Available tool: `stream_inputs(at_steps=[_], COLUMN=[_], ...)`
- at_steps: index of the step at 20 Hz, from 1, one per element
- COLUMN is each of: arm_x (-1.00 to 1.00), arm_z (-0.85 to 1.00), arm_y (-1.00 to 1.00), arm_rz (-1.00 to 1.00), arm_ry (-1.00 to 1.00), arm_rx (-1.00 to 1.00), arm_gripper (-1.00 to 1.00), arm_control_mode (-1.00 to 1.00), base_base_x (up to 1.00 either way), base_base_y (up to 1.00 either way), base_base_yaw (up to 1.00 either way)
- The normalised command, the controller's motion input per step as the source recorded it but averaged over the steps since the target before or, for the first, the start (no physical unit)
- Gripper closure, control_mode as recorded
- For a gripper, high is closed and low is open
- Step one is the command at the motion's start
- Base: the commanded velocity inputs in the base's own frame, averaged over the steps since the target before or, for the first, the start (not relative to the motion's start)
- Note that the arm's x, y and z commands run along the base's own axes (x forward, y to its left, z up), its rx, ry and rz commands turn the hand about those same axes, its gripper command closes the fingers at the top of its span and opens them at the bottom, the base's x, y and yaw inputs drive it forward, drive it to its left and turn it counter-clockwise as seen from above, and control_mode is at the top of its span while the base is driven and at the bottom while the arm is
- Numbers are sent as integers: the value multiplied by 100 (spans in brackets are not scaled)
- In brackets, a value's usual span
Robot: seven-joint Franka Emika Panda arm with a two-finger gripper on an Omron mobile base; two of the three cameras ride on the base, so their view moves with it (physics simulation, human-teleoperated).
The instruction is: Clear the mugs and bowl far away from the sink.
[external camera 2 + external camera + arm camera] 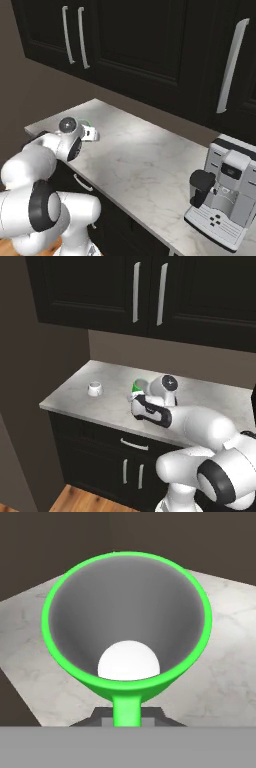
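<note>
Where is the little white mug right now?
In the left base view, the squat glossy white mug stands on the grey marble counter, left of the bright green mug.

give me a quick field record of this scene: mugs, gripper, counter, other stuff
green mug: held by its handle, over the counter's left part
white mug: upright on the counter, apart from the green one, near the left end
gripper: shut on the green mug's handle
counter: grey marble
coffee machine: at the counter's right end

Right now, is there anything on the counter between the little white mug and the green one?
Nothing: in the left base view, bare marble counter separates the white mug from the green mug.
</note>
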Motion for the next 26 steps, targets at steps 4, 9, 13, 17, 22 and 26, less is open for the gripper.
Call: stream_inputs(at_steps=[4, 9, 13, 17, 22, 26], arm_x=[49, 40, 27, 20, 17, 21], arm_z=[0, -5, -10, -16, -26, -28], arm_y=[12, 18, 16, 11, 2, 0], arm_rz=[0, 0, 0, 0, 0, 0], arm_ry=[8, 6, 1, 0, 0, 0], arm_rx=[0, 0, 0, -2, -1, 0], arm_gripper=[100, 100, 100, 100, 100, 100], arm_control_mode=[-100, -100, -100, -100, -100, -100], base_base_x=[0, 0, 0, 0, 0, 0], base_base_y=[0, 0, 0, 0, 0, 0], base_base_yaw=[0, 0, 0, 0, 0, 0])
